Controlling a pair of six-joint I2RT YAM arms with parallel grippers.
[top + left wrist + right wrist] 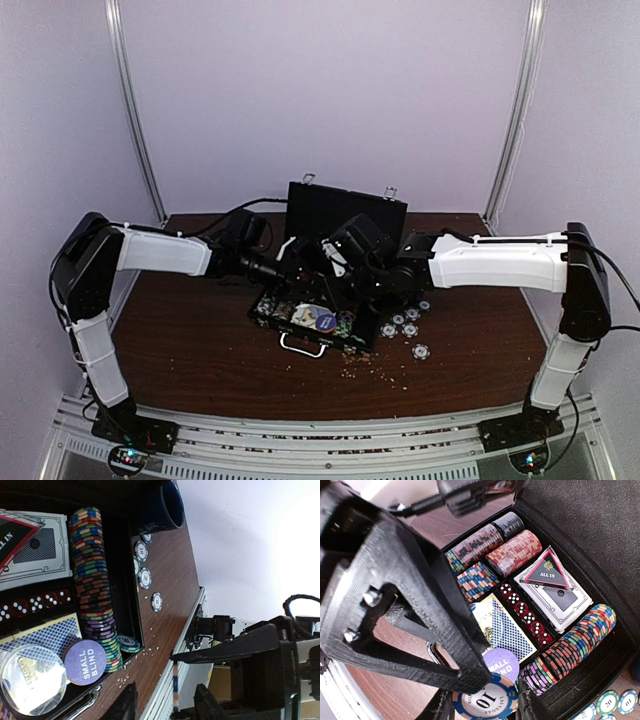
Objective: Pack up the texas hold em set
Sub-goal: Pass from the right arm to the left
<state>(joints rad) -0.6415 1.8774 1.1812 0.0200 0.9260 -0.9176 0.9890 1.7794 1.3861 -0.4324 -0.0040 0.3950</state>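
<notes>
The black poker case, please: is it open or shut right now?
Open: its lid stands upright, and chip rows, card decks and red dice lie exposed inside.

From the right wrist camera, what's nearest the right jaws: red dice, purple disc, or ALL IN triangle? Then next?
1. purple disc, just beyond the right jaws.
2. red dice, in the middle.
3. ALL IN triangle, atop the far deck.

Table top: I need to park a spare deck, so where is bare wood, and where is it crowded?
Bare: the wide table stretch left of the briefcase, out to the left arm. Crowded: loose chips right of it, crumbs before its handle, the right gripper holding a chip above it.
</notes>
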